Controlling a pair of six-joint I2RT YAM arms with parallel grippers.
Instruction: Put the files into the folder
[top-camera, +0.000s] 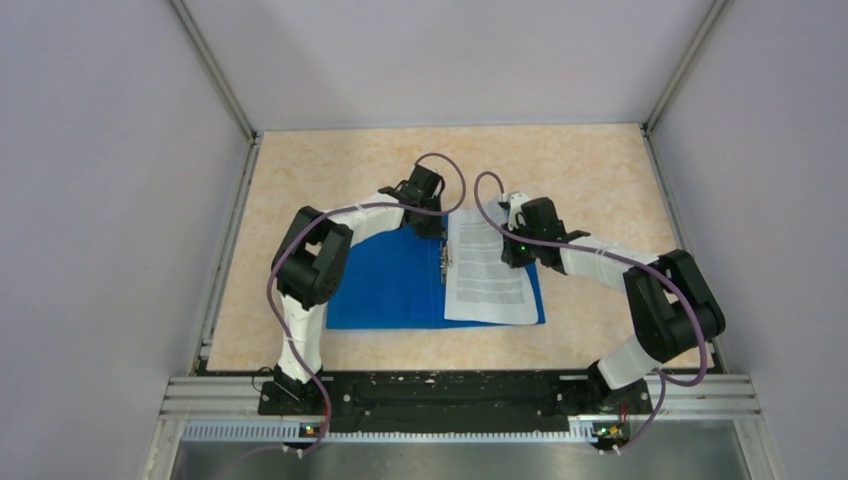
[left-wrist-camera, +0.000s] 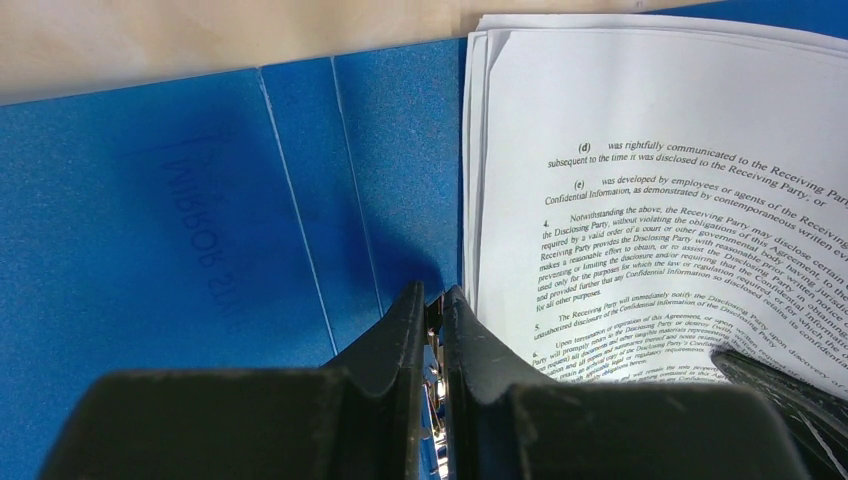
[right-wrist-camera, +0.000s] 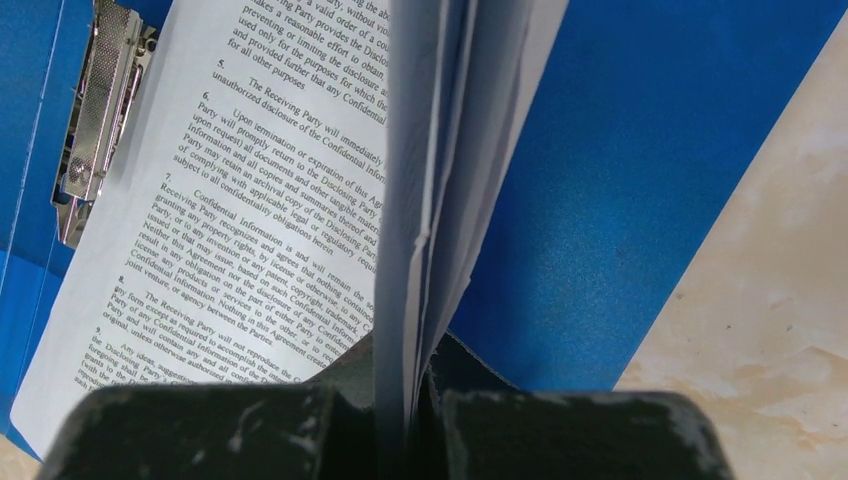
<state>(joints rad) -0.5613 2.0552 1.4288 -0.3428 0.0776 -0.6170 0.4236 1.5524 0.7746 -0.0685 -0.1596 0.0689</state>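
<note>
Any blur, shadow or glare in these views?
Top external: even light, sharp. Left wrist: left gripper blurred, throwing a dark shadow on the folder; files legible. Right wrist: files soft where the right gripper pinches them; metal clip glints.

Robot lab cell; plain grey walls, aluminium frame posts; arms bolted to a rail.
</note>
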